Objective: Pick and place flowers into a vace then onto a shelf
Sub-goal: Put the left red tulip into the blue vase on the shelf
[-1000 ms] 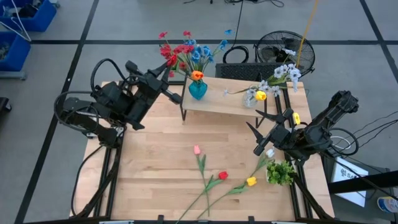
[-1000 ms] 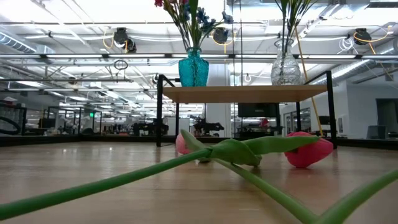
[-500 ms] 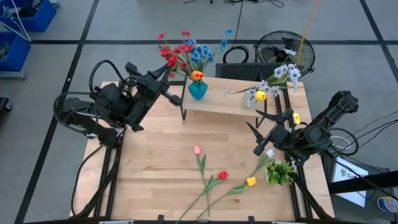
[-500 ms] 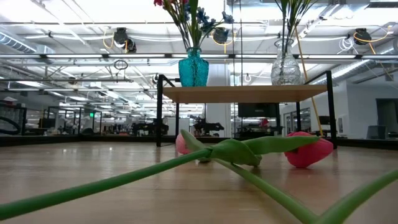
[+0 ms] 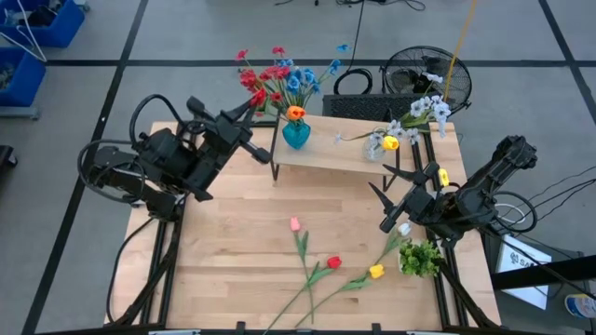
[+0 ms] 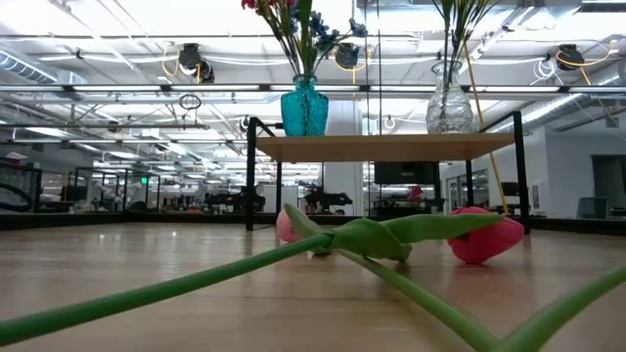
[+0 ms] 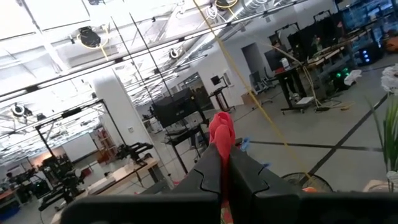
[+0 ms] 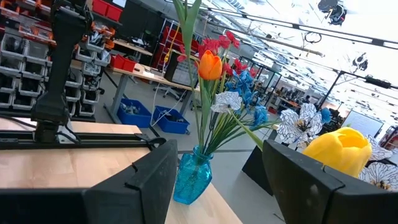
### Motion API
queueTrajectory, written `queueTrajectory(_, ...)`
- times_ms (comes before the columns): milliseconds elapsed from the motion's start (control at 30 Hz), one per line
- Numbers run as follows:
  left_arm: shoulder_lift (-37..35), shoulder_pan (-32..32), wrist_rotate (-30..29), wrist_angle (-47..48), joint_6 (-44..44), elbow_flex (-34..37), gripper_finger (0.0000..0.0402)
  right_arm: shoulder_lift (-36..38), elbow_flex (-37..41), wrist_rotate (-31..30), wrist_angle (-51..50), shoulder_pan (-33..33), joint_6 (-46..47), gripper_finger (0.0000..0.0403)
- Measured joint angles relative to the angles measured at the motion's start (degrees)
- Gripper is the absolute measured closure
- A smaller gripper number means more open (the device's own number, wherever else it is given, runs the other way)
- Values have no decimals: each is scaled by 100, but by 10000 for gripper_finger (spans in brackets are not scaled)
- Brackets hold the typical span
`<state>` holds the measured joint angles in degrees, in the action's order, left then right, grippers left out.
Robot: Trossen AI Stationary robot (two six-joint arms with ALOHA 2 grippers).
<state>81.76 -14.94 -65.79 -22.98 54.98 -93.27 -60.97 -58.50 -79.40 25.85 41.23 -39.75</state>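
Flowers on the table: four [image 5: 301, 244] lie loose on the tabletop [image 5: 233, 242], with pink, red, yellow and white blossoms; the low view shows only the pink and the red.
Shelf: the shelf [image 5: 345, 147] stands at the table's far edge and carries two vases.
Teal vase: the teal vase [image 5: 296, 134] holds red, blue and orange blossoms.
Clear vase: the clear vase [image 6: 449, 106] holds white and yellow blossoms.
Left gripper: the left gripper [image 5: 250, 115] is beside the teal vase, fingers pressed together on a red flower [image 7: 221, 132], seen in the left wrist view.
Right gripper: the right gripper [image 5: 396, 191] is just in front of the shelf, fingers spread, empty.
Leafy clump: a leafy clump [image 5: 420, 257] lies near the right arm.
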Motion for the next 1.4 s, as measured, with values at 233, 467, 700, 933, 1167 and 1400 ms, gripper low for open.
queueTrajectory(233, 0, 26, -27, 28, 1, 0, 394, 0, 0, 0, 0, 0, 2, 174)
queueTrajectory(467, 0, 161, -70, 454, -439, -4, 389, 0, 0, 0, 0, 0, 3, 174)
queueTrajectory(700, -4, 278, -157, 514, -453, -4, 393, 0, 0, 0, 0, 0, 4, 174)
queueTrajectory(933, -4, 396, -112, 753, -595, -4, 396, 0, 0, 0, 0, -2, 4, 174)
queueTrajectory(1167, -2, 643, 611, 2197, -1992, -4, 349, 0, 0, 0, 0, 0, 4, 174)
queueTrajectory(1400, 98, 883, 1035, 3039, -3428, -4, 297, 0, 0, 0, 0, 0, 4, 174)
